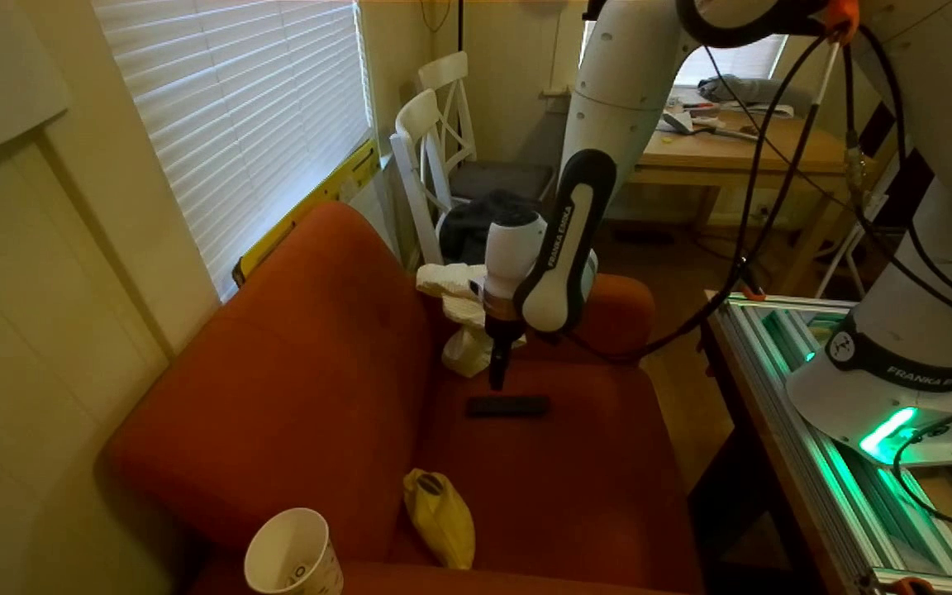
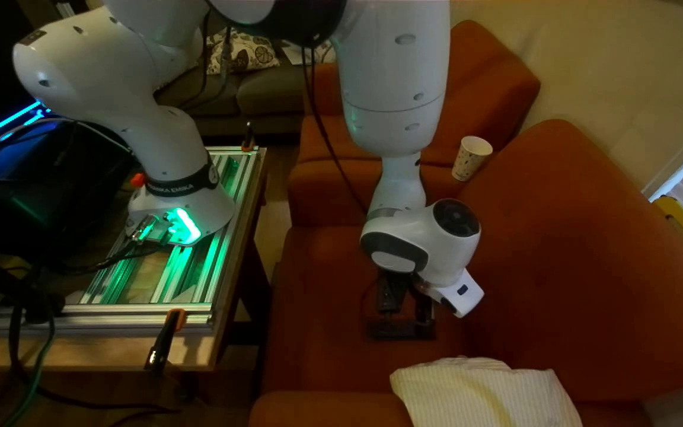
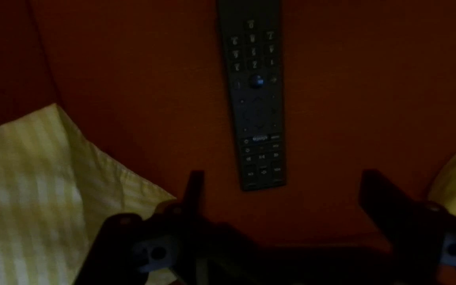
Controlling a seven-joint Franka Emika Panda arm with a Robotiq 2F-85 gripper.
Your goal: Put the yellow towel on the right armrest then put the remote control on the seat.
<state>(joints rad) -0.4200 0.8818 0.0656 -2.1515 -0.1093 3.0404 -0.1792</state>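
The black remote control lies face up on the red-orange seat. It also shows in both exterior views. The yellow-and-white striped towel lies draped over an armrest near the backrest. My arm partly hides it in an exterior view. It also fills the lower left of the wrist view. My gripper is open and empty, pointing down above the seat close to the remote. The remote's near end sits between the fingers in the wrist view, nearer the left finger.
A yellow object with a dark mark lies on the seat by the backrest. A paper cup stands by the opposite armrest. The metal-framed robot table stands along the seat's front. White chairs stand behind.
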